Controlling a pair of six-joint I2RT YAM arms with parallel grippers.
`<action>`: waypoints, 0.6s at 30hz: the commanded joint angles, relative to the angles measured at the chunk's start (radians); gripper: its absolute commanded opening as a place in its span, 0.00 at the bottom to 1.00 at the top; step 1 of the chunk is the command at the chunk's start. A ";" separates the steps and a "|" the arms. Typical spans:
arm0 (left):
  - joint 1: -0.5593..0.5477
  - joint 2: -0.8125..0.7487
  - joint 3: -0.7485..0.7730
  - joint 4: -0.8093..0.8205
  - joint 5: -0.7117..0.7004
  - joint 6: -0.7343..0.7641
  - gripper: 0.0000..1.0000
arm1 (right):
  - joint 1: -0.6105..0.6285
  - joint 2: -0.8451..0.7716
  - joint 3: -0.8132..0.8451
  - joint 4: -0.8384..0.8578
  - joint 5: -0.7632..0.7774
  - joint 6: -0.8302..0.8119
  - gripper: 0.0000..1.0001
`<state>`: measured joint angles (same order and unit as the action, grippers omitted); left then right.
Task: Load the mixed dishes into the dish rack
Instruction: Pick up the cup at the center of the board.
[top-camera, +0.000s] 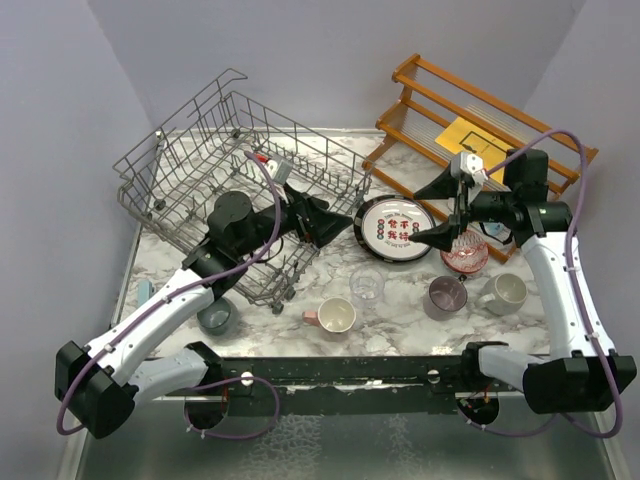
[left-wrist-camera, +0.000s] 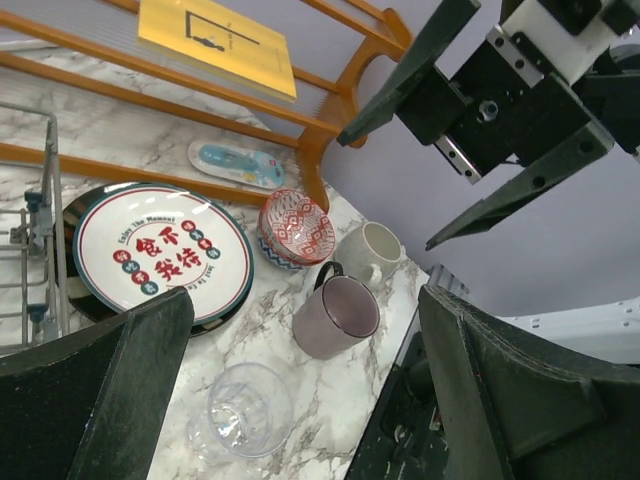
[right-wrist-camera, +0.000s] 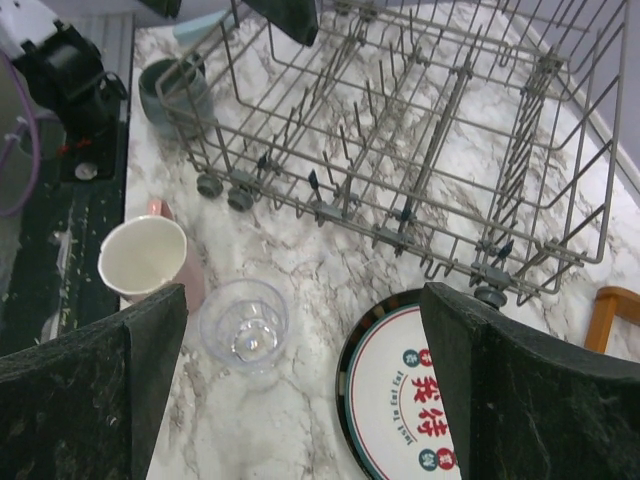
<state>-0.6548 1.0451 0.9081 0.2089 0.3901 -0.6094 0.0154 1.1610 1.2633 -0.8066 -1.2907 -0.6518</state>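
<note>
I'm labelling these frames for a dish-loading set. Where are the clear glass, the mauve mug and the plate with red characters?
clear glass (top-camera: 367, 286): top external view, on its open mouth.
mauve mug (left-wrist-camera: 318, 333): left wrist view, on its outer side wall.
plate with red characters (right-wrist-camera: 400, 400): right wrist view, on its white face.

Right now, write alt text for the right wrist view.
A large grey wire dish rack fills the upper frame on a marble table, no dishes visible in it. Below it sit a pink mug, a clear glass and a black-rimmed plate with red characters, framed by the open right pincer.
</note>
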 joint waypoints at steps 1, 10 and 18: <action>-0.003 -0.034 -0.035 0.097 -0.074 -0.065 0.98 | -0.006 0.011 -0.045 -0.121 0.093 -0.221 0.99; -0.002 -0.041 -0.130 0.228 -0.149 -0.169 0.99 | 0.015 0.109 -0.097 -0.080 0.325 -0.133 0.99; -0.002 -0.029 -0.131 0.218 -0.154 -0.169 0.99 | 0.084 0.192 -0.193 0.002 0.120 -0.025 0.99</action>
<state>-0.6548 1.0195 0.7788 0.3851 0.2607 -0.7689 0.0628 1.3254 1.1202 -0.8719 -1.0344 -0.7513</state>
